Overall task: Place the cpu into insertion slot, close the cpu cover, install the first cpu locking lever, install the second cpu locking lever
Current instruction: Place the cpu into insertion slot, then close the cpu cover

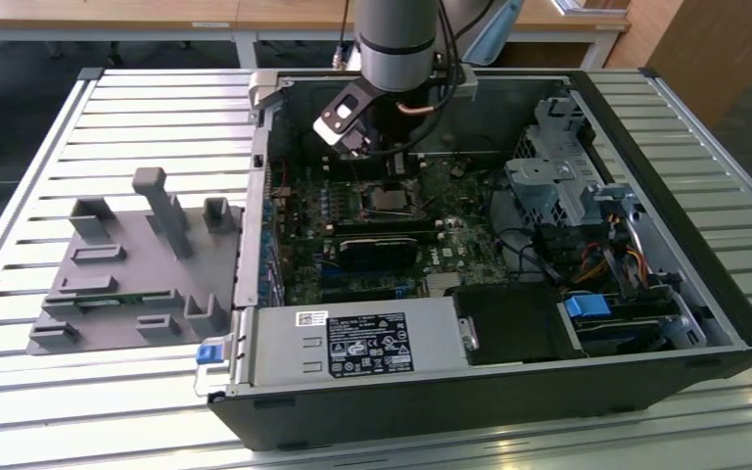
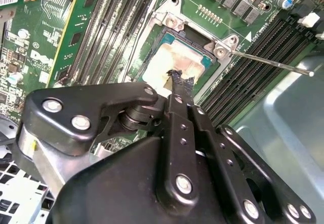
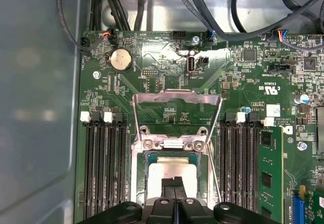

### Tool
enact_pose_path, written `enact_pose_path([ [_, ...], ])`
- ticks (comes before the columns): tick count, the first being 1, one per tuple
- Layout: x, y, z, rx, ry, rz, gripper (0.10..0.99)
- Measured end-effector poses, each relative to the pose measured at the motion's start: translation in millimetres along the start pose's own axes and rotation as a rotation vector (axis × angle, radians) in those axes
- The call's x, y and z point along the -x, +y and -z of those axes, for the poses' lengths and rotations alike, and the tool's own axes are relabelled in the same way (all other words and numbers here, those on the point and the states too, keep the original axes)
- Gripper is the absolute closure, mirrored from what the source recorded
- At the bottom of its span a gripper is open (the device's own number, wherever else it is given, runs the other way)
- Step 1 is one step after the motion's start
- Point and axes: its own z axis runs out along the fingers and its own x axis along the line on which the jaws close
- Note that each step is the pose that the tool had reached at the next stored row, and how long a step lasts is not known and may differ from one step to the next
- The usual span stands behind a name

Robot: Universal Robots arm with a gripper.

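Note:
The pale cpu (image 2: 169, 62) (image 3: 161, 176) lies flat in the insertion slot (image 1: 387, 199) on the green board, smeared with paste. My gripper (image 2: 178, 77) (image 3: 177, 182) is shut, its black fingertips together and resting on the cpu's face. In the exterior view the gripper (image 1: 365, 149) hangs inside the open computer case, just behind the slot. The cpu cover (image 3: 177, 97), a thin silvery frame, stands tilted up from the hinge side of the slot. A thin metal lever (image 2: 268, 62) sticks out free from a corner of the slot.
Black memory slots (image 3: 104, 168) flank the socket on both sides. A long black block (image 1: 379, 245) sits in front of the socket, with the power supply (image 1: 350, 348) at the case front and a drive cage (image 1: 552, 186) at the exterior view's right. A grey fixture (image 1: 128, 264) stands outside the case.

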Motion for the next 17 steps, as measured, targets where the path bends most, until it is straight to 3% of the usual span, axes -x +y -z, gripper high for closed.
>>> enact_pose_path([
  [9, -0.1, 0.2, 3.1, 0.0, -0.0001, 0.0, 0.98],
  [17, -0.2, 0.6, 10.2, 0.0, 0.0, 0.0, 0.98],
])
